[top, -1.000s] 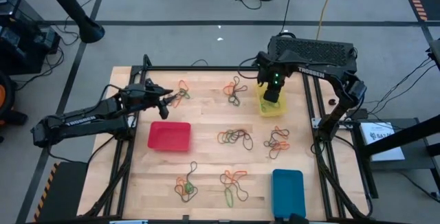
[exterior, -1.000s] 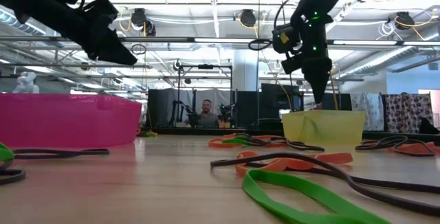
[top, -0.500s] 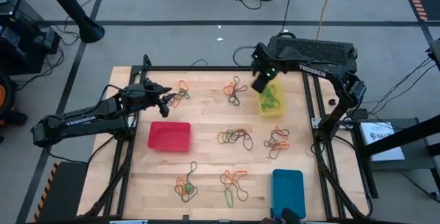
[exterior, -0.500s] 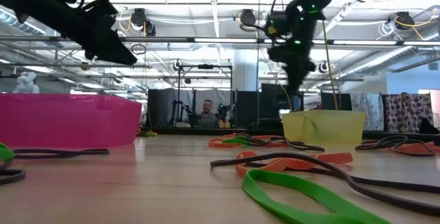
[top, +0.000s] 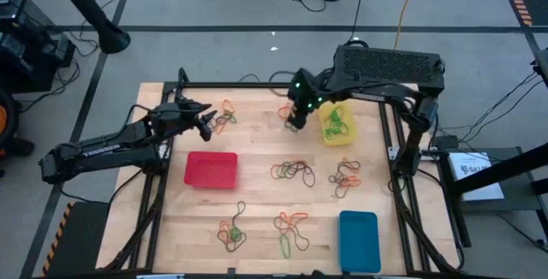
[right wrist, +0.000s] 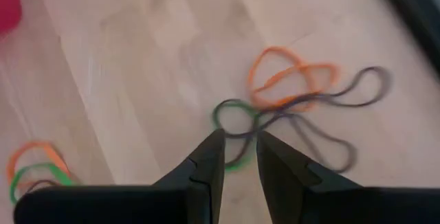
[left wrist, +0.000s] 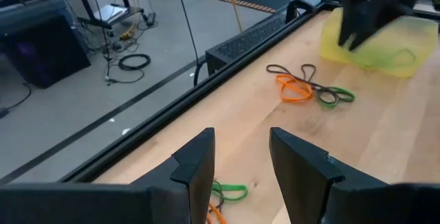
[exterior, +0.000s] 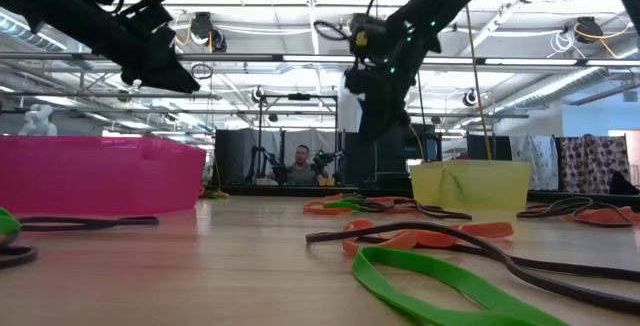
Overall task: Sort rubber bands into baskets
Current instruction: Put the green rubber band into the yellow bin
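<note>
From the high view we place the right gripper (top: pixel 294 125) directly over the back-centre cluster of rubber bands (top: pixel 292 110), just beside the yellow basket (top: pixel 337 133), which already holds green bands; the left gripper (top: pixel 208 121) sits near the back-left cluster (top: pixel 228 115), its tips just short of it, and is well apart from the centre cluster, so we judge the right arm the nearer one for that pick. The red basket (top: pixel 211 169) lies at mid-depth on the left and the blue basket (top: pixel 359 238) toward the front, with four more clusters spread between them. In the low view the right arm's wrist (exterior: pixel 378 66) hangs above the table behind the near bands, left of the yellow basket (exterior: pixel 470 186); its fingertips are hidden there, and the left arm (exterior: pixel 120 26) is held high, above the red basket's wall (exterior: pixel 100 171). In the left wrist view the left gripper (left wrist: pixel 240 162) stands wide with nothing between its fingers, a green and orange band (left wrist: pixel 223 196) lying just ahead of them, and the centre cluster (left wrist: pixel 309 90) far off by the yellow basket. In the right wrist view the right gripper (right wrist: pixel 237 159) is narrowly parted and empty, its tips well above the dark-green loop (right wrist: pixel 234 124) at the near end of the cluster; the cluster's long axis runs away from the fingers toward the orange loops (right wrist: pixel 292 80) and dark loops (right wrist: pixel 344 128). We judge a straight descent would straddle the green loop.
</note>
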Robot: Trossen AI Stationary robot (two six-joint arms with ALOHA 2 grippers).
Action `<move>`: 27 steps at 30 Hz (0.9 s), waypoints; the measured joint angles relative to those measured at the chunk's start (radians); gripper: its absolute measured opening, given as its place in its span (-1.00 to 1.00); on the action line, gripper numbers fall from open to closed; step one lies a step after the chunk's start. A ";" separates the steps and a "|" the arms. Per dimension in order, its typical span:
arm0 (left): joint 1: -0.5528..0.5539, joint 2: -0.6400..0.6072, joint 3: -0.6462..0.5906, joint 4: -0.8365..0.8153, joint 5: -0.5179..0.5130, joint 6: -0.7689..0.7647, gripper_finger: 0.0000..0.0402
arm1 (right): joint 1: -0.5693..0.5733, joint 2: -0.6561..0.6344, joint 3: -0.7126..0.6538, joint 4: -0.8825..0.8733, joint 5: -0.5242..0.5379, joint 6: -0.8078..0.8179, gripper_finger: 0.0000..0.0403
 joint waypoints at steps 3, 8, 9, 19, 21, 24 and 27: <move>0.005 0.008 0.000 -0.001 -0.001 0.005 -0.26 | 0.033 0.043 0.000 -0.006 0.002 0.014 -0.61; 0.005 0.022 0.000 -0.002 -0.001 0.026 -0.26 | 0.067 0.094 0.000 -0.023 0.018 0.017 -0.61; 0.006 0.026 0.000 -0.002 -0.001 0.026 -0.26 | 0.071 0.104 0.000 -0.021 0.041 0.028 -0.61; 0.006 0.040 0.000 -0.006 0.010 0.031 -0.26 | 0.055 0.190 0.000 -0.014 0.163 0.189 -0.61; 0.006 0.043 0.000 -0.003 0.012 0.032 -0.26 | 0.055 0.200 0.000 -0.008 0.162 0.197 -0.61; 0.006 0.047 0.000 -0.006 0.012 0.032 -0.26 | 0.053 0.210 0.000 -0.005 0.172 0.198 -0.61; 0.006 0.048 0.000 -0.005 0.016 0.032 -0.26 | 0.051 0.215 0.000 0.000 0.182 0.198 -0.61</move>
